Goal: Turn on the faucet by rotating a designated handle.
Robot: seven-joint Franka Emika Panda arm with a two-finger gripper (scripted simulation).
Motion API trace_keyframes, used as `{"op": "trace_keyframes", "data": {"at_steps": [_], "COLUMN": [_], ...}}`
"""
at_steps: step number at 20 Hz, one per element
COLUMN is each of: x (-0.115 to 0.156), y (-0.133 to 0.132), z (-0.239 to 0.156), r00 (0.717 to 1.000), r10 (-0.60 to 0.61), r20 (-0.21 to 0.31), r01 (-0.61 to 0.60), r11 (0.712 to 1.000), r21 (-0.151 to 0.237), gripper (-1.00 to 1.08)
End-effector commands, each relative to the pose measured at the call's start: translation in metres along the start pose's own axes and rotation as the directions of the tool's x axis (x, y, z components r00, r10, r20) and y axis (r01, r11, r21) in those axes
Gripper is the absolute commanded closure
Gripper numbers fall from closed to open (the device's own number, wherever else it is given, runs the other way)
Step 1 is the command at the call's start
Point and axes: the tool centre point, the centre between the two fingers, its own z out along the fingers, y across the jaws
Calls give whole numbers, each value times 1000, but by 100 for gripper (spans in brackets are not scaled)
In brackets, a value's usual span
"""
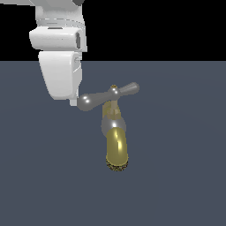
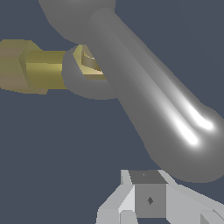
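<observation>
Jaws' gap hidden beside handle [image 1: 108, 96]

The faucet [image 1: 115, 132] is showing a shiny brass-yellow spout with a darker speckled ring at its mouth, a silver-grey collar above that, and a duller brass stem going up. The handle [image 1: 108, 96] is looking glossy silver-grey, with bright white highlights glinting on its rounded ends, plus a tiny brass knob sitting at the centre. In the wrist view the handle [image 2: 153, 109] is reading as mid grey with two white streaks of shine, and the brass bits beside it are looking olive-gold. The gripper [image 1: 74, 102] is plain white with light grey shading. The floor [image 1: 176, 176] is showing flat slate blue-grey, under a black background.
</observation>
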Motion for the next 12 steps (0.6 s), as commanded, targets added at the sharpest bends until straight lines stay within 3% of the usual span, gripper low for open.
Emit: {"op": "trace_keyframes", "data": {"at_steps": [1,12], "x": [13,34], "y": [8,37], "z": [0,0], "r00": [1000,1000], "r10": [16,18], "r20": [-2,-3], "r01": [-16,-18], "r11": [1000,1000], "r21": [-4,-5], "gripper": [108,108]}}
